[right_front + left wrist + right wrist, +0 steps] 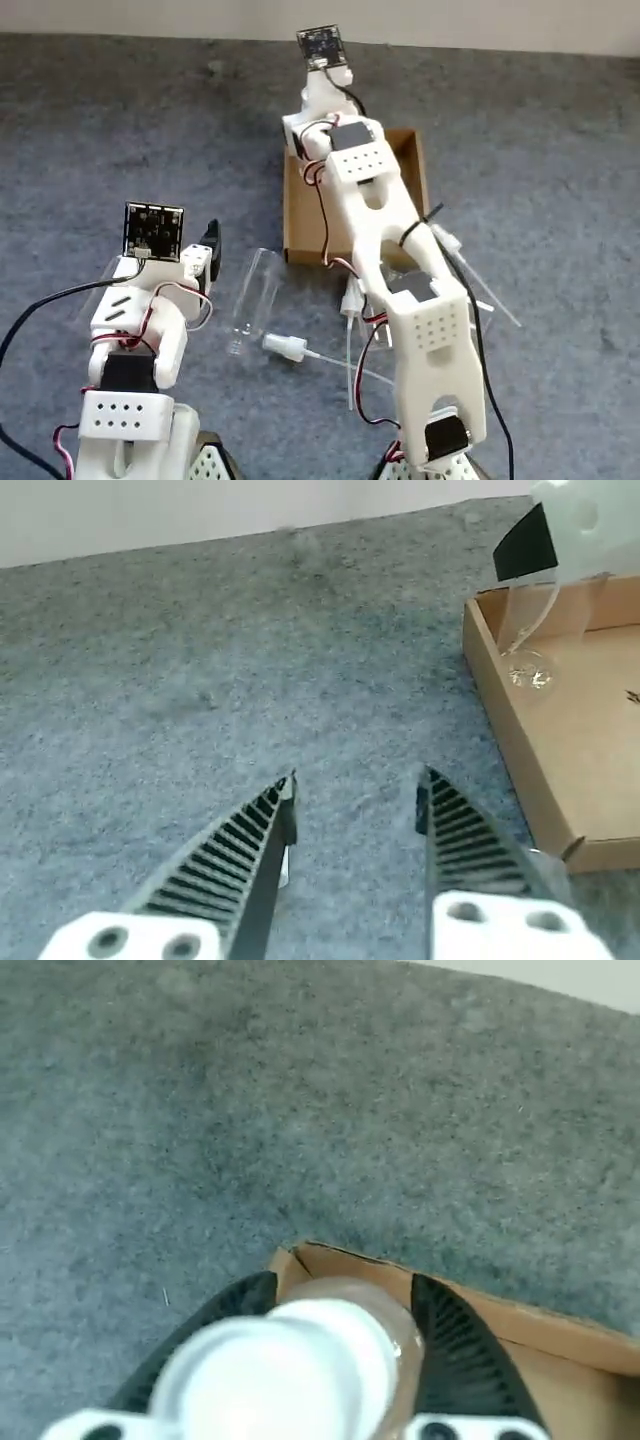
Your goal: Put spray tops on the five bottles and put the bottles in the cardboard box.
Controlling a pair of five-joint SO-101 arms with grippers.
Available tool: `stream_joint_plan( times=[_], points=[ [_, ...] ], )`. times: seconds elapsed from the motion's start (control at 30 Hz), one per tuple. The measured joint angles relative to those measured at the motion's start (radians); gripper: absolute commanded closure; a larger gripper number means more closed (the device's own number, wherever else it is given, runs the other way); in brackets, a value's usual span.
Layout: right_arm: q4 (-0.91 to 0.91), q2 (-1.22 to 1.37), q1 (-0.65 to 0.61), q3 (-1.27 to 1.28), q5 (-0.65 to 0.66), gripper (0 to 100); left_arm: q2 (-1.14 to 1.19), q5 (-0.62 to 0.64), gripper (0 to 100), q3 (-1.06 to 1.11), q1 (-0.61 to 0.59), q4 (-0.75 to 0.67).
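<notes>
Right claw [342,1282] pinching capped bottle [290,1360], cardboard box [520,1320] rim right under it, so a drop here may clip the rim and roll out; left claw [355,785] spread, empty

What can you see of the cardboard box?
The cardboard box is a shallow, open-topped tray of plain brown card, lying flat on the grey carpet. The right tool holds a clear bottle, base down, over one corner; whether the bottle touches the box floor is unclear.
</notes>
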Motion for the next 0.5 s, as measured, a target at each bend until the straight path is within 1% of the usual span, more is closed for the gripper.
stream_joint_plan(
  times=[0.13, 0.5],
  points=[
    [0.000, 0.000, 0.000, 0.000, 0.000, 85.7, 0.000, 0.000, 85, 0.000, 0.000, 0.000],
    [0.002, 0.002, -0.009, 0.000, -0.002, 71.7, 0.000, 0.000, 85, 0.000, 0.000, 0.000]
  ],
)
